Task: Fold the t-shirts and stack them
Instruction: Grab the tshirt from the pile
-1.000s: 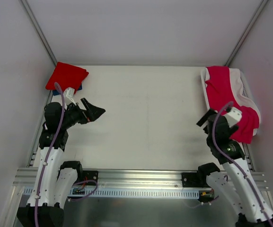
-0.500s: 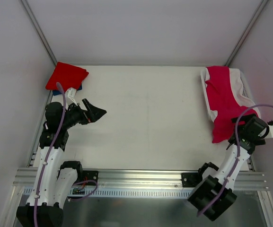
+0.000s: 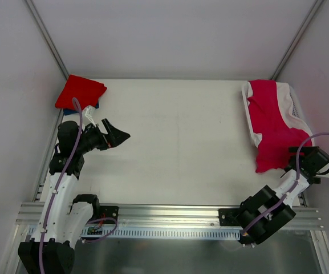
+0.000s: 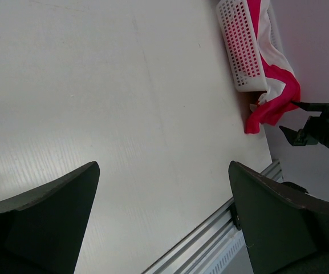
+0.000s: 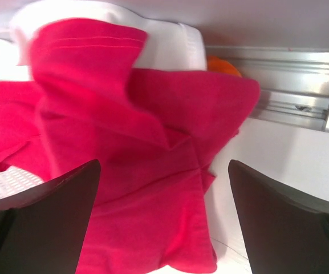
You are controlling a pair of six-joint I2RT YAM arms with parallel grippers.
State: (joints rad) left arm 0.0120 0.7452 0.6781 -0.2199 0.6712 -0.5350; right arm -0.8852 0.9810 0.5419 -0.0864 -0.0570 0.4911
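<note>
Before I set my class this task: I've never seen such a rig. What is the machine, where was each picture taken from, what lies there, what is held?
Two robot arms are bolted at the near edge of the table. One camera looks down from above and behind; one sits on each wrist, so the dark shapes there are that arm's own fingers. Far left, a folded red shirt lies on a blue shirt. On the right a pink shirt hangs out of a white basket. The left end effector and right end effector are open and empty; the right one faces the pink shirt.
</note>
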